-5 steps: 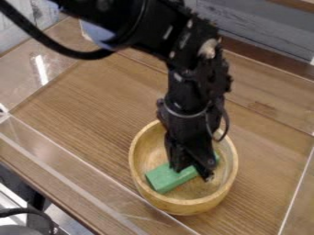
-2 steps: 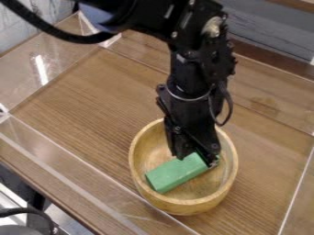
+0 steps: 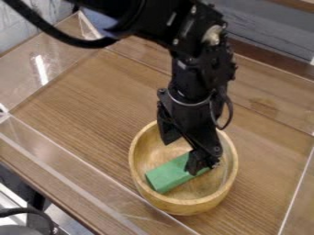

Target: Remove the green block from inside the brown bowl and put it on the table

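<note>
The gripper [image 3: 189,154] hung spread open inside the brown bowl [image 3: 185,196] on the table [image 3: 86,101], its fingers hiding one end of the green block [image 3: 166,175] lying there.

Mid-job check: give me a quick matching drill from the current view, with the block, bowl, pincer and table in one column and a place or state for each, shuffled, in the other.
Things:
1. green block
2. brown bowl
3. pincer
4. table

States:
A. open, pointing down into the bowl
B. lying inside the bowl
C. bare wood grain around the bowl
D. standing on the table, block inside

Pairs: 1-B, 2-D, 3-A, 4-C
</note>
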Tool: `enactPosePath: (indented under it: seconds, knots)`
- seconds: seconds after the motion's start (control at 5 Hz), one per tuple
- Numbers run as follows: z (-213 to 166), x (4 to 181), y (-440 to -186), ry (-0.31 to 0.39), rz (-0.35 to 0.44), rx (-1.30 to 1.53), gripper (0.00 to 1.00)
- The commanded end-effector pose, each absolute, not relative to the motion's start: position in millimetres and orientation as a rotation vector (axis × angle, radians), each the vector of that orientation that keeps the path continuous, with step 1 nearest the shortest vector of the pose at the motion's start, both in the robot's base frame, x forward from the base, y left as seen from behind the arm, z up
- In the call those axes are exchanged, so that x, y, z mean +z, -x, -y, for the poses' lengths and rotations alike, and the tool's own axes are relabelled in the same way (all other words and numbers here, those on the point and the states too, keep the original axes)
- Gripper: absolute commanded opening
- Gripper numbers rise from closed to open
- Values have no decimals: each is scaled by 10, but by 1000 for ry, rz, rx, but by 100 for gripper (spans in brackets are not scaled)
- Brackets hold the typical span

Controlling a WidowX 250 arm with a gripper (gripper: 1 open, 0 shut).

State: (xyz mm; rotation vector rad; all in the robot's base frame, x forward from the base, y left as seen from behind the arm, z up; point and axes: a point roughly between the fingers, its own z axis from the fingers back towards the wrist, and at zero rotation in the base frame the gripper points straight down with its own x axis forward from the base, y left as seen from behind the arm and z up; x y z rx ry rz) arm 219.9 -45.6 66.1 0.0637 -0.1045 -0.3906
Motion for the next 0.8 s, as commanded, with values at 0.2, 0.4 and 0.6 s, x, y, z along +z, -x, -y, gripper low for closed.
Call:
enactPosePath:
  seconds: [0.2, 0.4, 0.6]
  knots:
    - [485, 538, -2231, -65, 137, -392, 100]
    - [493, 447, -2232, -64, 140, -388, 100]
    - [490, 419, -2238, -65, 142, -386, 0]
